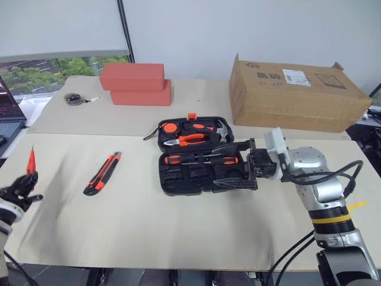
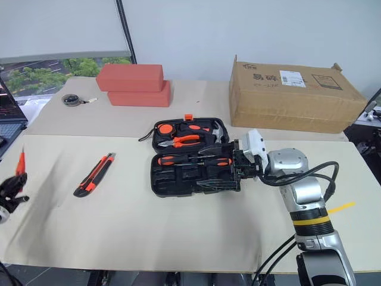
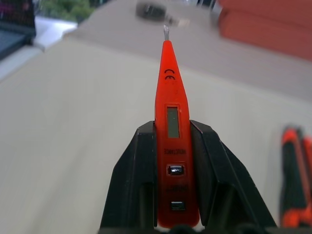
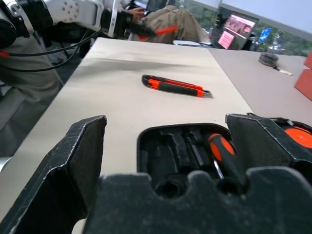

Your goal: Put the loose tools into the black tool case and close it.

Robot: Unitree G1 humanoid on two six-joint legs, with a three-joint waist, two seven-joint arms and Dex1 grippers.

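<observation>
Beige table surface (image 1: pixel 178 232) spans the frame. At the lower left edge, the left gripper (image 3: pixel 173 170) is clamped on a small orange tester screwdriver (image 3: pixel 170 131), tip pointing up. At centre right, the right gripper (image 1: pixel 235 167) stands spread wide, its fingers straddling the right end of the black tool case (image 1: pixel 196 156), gripping nothing. The case lies open at centre, screwdrivers, pliers and hammer seated inside. An orange-black utility knife (image 1: pixel 103 173) lies loose left of the case. Farther back: two red blocks (image 1: pixel 136 84), a cardboard box (image 1: pixel 294 95), a dark disc with cord (image 1: pixel 73 99).
</observation>
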